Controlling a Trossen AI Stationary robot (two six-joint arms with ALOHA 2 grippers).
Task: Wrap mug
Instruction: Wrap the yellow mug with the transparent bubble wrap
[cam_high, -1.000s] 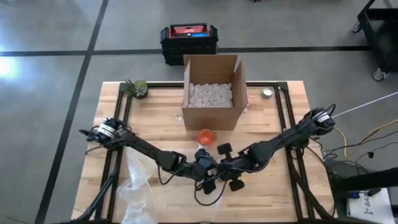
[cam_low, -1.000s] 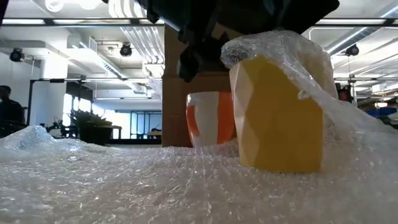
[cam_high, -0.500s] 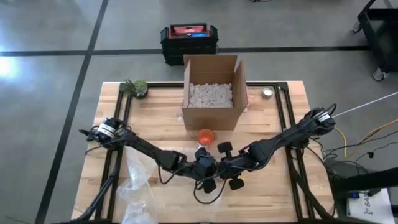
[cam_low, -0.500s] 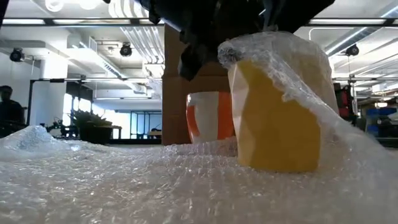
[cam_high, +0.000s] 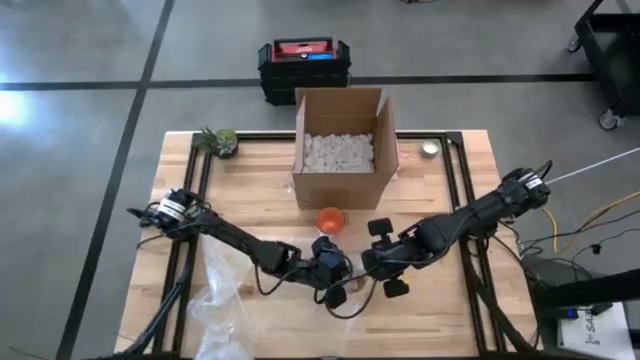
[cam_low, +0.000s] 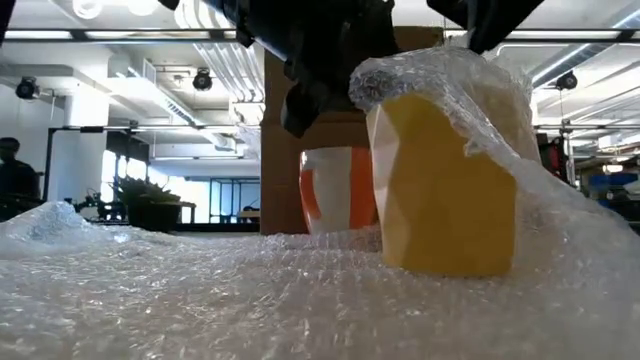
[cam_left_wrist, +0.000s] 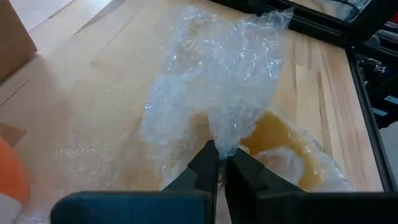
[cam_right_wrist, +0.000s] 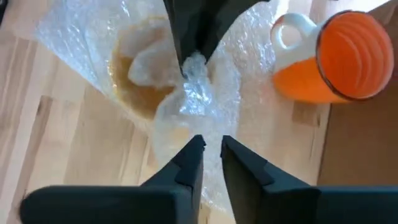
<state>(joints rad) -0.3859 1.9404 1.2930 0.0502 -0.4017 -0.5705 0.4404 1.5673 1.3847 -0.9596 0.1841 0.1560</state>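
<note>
Directly in front of the cardboard box (cam_high: 340, 150), near the table's front middle, the yellow mug (cam_low: 445, 185) stands upright on the bubble wrap (cam_low: 200, 300), with a flap of that wrap pulled up over its open top. Left of the mug, the left gripper (cam_left_wrist: 221, 157) is at its rim, fingers pinched together on the gathered edge of the flap, holding it above the mouth. The orange mug (cam_high: 330, 219) sits between the yellow mug and the box, apart from both grippers. Right of the yellow mug, the right gripper (cam_right_wrist: 211, 144) hovers just beside the raised flap with its fingers slightly apart, gripping nothing. The left arm looks better placed to carry the flap across. The mug's handle and far side are hidden under wrap.
</note>
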